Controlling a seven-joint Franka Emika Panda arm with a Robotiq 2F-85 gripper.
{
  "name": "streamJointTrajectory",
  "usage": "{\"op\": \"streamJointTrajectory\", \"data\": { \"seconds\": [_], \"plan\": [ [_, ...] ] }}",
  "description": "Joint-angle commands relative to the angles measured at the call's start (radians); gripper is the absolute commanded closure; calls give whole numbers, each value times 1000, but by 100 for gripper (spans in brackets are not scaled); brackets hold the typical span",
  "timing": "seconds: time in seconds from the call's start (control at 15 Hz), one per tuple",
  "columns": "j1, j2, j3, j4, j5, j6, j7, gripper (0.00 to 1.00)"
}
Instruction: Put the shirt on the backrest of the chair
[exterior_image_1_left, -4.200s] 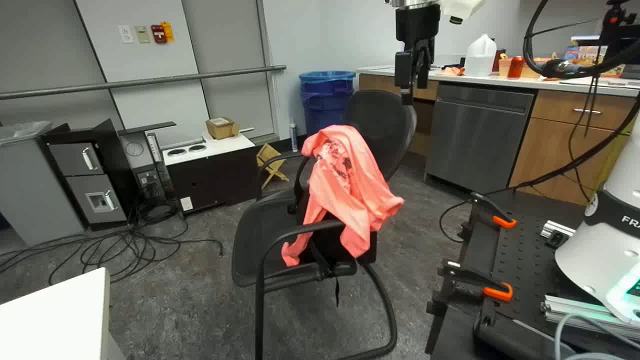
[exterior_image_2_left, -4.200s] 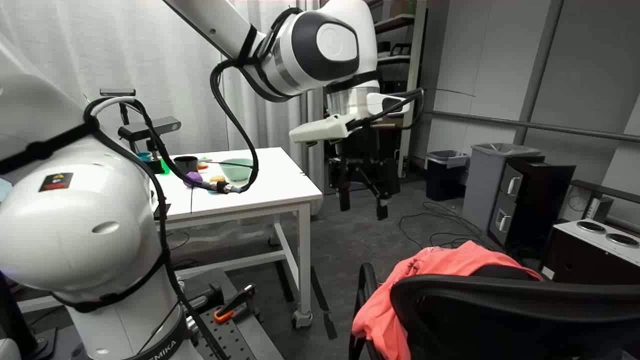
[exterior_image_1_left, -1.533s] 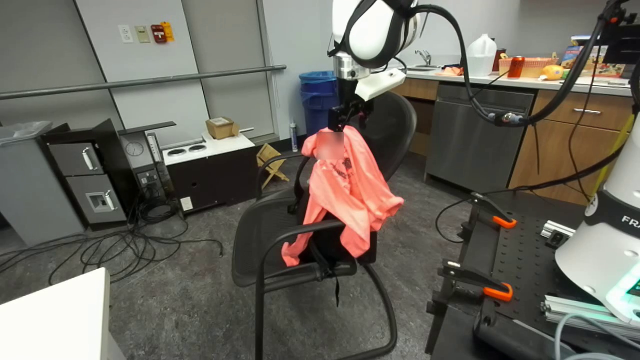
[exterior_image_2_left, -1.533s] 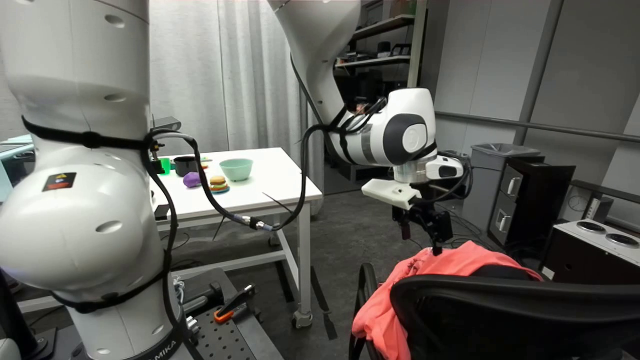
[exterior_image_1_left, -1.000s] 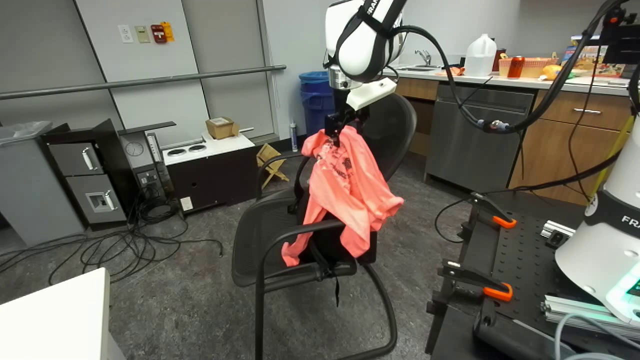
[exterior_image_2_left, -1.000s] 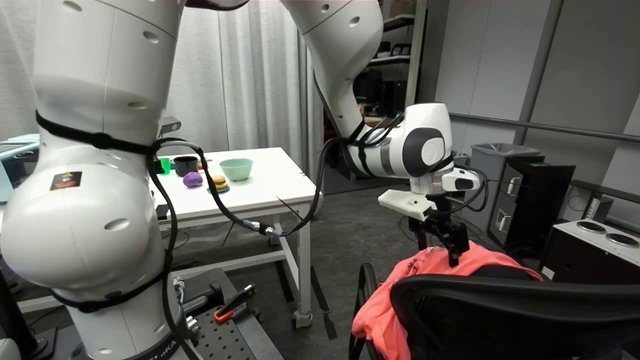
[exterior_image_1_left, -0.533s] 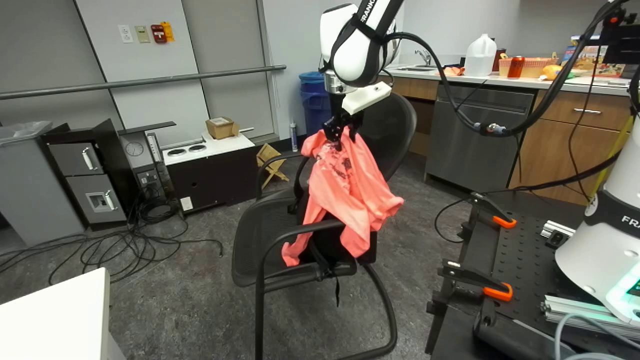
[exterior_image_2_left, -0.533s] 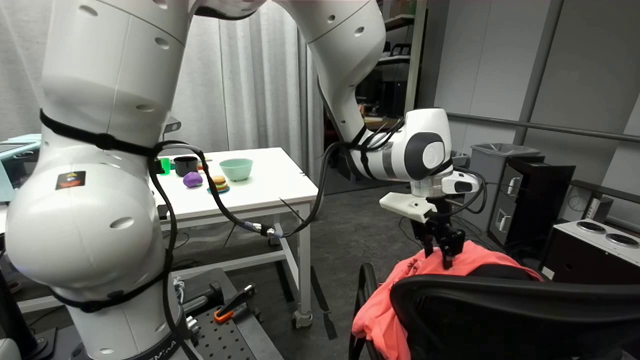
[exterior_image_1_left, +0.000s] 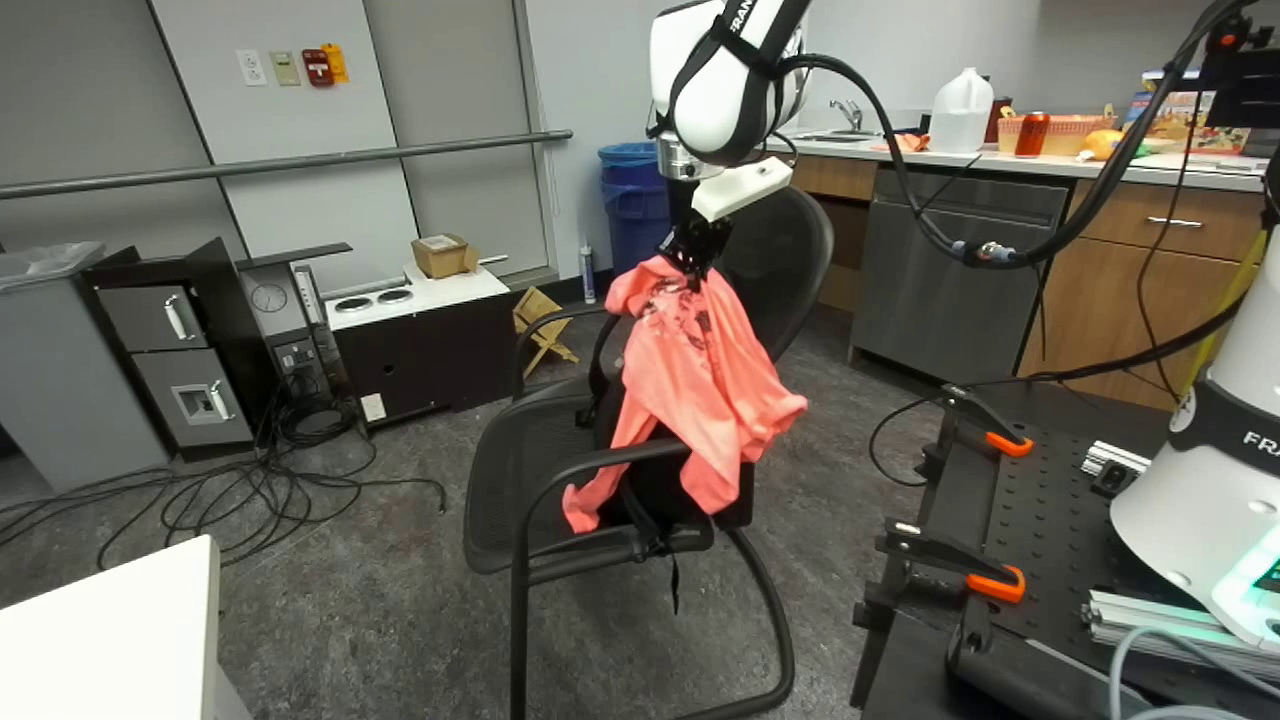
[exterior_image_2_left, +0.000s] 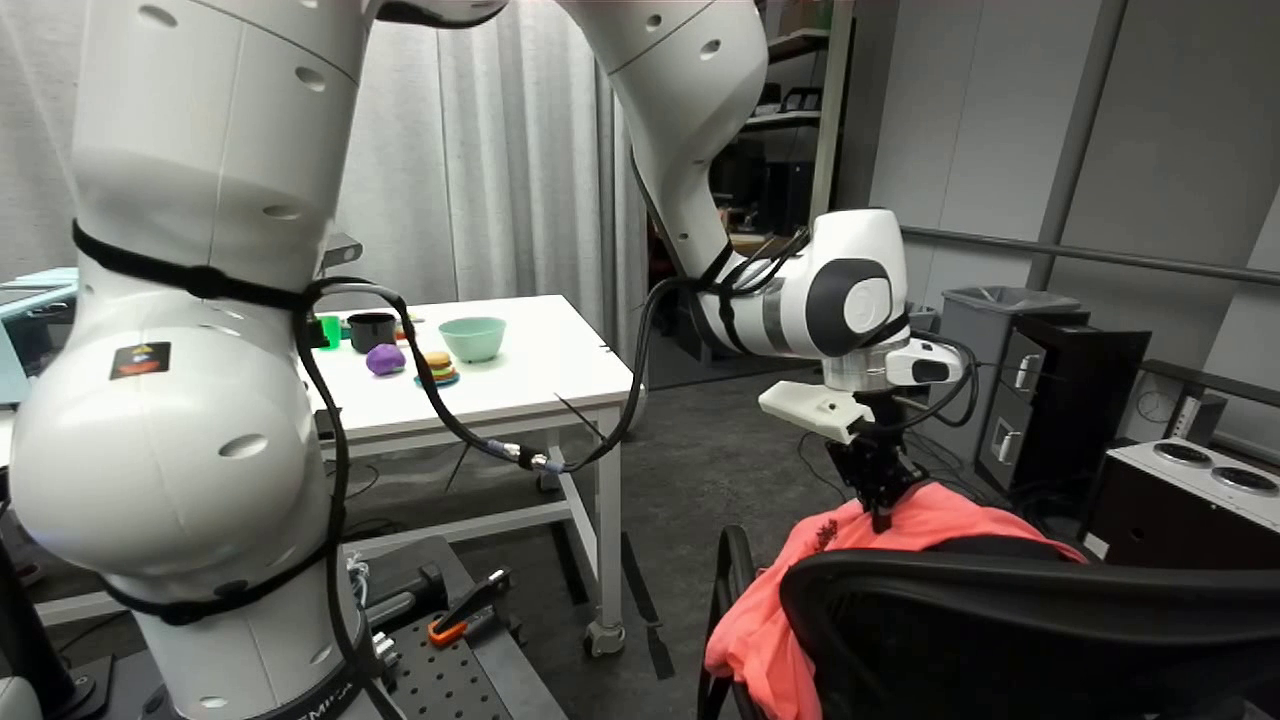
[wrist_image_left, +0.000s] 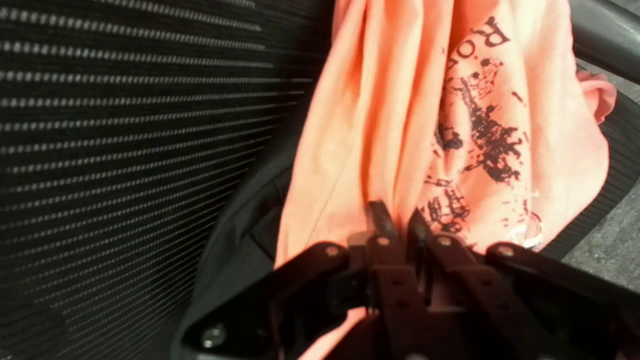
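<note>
Coral cloth gathers into pleats at the tips of the end effector (wrist_image_left: 399, 220), which looks clenched on an upper fold of the shirt (wrist_image_left: 387, 115), its jaws nearly together in the wrist view. Dark print (wrist_image_left: 487, 142) spreads just beside the pinch. From there the garment falls over the front side of the chair (exterior_image_1_left: 540, 475): in an exterior view, part of it hangs across an armrest (exterior_image_1_left: 610, 462) and a sleeve-like end droops by the seat (exterior_image_1_left: 518, 440). Black fabric (wrist_image_left: 240, 265), perhaps a bag, shows beneath it, mostly hidden. Close behind rises the backrest (exterior_image_2_left: 1040, 640), and no cloth lies over its top edge in what both exterior views show. Well apart stands a white desk (exterior_image_2_left: 560, 350) bearing a green bowl (exterior_image_2_left: 472, 342), neither needed for this job.

As I judge it, the grasp is made and little else. Left to do: raise the shirt until its hanging ends come free of the armrest, carry it over the backrest's top, drape it there, and let go. With so small a fold held, the rest will likely trail.
</note>
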Motion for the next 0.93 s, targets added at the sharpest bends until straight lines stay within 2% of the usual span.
{"op": "streamJointTrajectory", "data": {
  "seconds": [0.0,0.4,0.87],
  "plan": [
    [-14,-115,-14,-103,16,-32,-71,98],
    [-54,-293,-38,-206,-8,-37,-127,98],
    [-131,-388,-40,-168,115,-3,-107,98]
  ]
}}
